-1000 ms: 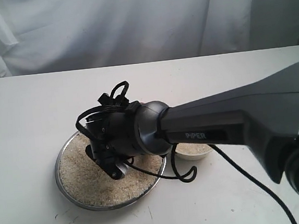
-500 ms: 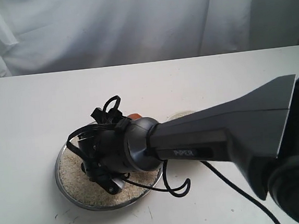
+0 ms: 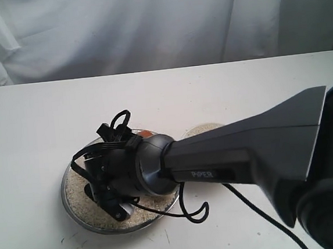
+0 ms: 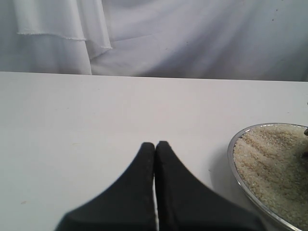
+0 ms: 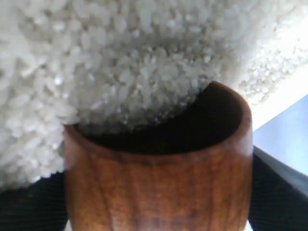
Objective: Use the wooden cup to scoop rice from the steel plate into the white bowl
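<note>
Right gripper [image 3: 112, 202] clamps the cup [image 5: 159, 183], tipped mouth-first into the rice [image 5: 120, 62] on the plate [image 3: 69, 211]; the bowl [image 3: 190, 132] sits just beside the plate, on the right arm's side; left gripper [image 4: 155, 149] pinched closed, empty, near the plate

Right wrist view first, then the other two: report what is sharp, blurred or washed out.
Right wrist view: rice grains crisp, wooden cup slightly soft, highlights past the cup's rim blown out. Left wrist view: left gripper a dark, soft-edged shape, steel plate rim sharp. Exterior view: right arm dark, its nearest part blurred.
</note>
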`<state>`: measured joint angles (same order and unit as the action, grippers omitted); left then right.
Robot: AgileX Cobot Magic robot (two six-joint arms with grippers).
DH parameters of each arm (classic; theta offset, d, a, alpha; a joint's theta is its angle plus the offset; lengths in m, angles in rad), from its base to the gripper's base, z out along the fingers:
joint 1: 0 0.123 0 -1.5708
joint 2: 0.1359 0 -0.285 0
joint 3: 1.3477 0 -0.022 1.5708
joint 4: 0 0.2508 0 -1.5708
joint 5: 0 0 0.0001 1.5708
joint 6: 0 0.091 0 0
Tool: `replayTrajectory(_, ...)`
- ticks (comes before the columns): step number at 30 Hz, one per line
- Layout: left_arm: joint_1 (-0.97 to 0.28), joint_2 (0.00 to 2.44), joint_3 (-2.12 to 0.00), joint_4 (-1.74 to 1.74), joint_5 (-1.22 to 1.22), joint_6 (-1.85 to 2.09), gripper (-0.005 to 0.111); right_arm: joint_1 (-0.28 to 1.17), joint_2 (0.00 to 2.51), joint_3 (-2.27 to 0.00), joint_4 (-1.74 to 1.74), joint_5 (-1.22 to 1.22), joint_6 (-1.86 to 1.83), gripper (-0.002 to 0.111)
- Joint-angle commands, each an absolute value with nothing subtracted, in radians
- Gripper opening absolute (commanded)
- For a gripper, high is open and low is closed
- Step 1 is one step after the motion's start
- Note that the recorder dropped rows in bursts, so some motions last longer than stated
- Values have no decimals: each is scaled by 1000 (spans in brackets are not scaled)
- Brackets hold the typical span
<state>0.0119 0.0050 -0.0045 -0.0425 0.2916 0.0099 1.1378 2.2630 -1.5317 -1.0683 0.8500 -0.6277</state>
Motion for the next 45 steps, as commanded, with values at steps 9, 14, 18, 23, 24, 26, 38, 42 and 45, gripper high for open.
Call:
replayTrajectory(9, 10, 0, 0, -43, 285, 9, 0, 1146, 2262, -1534, -1033, 766, -590, 0)
replayTrajectory(14, 10, 0, 0, -43, 285, 9, 0, 1138, 2260, -1534, -964, 733, -590, 0)
replayTrajectory(18, 10, 0, 0, -43, 285, 9, 0, 1129, 2260, -1534, -937, 720, -590, 0)
replayTrajectory(23, 10, 0, 0, -43, 285, 11, 0, 1118, 2257, -1536, -908, 681, -590, 0)
replayTrajectory(24, 10, 0, 0, -43, 285, 11, 0, 1116, 2254, -1541, -899, 681, -590, 0)
replayTrajectory(26, 10, 0, 0, -43, 285, 11, 0, 1104, 2254, -1561, -859, 680, -590, 0)
replayTrajectory(38, 10, 0, 0, -43, 285, 9, 0, 1063, 2267, -1609, -708, 648, -674, 0)
replayTrajectory(42, 10, 0, 0, -43, 285, 9, 0, 1063, 2270, -1611, -651, 610, -679, 0)
replayTrajectory(45, 10, 0, 0, -43, 285, 9, 0, 1053, 2273, -1611, -593, 586, -686, 0)
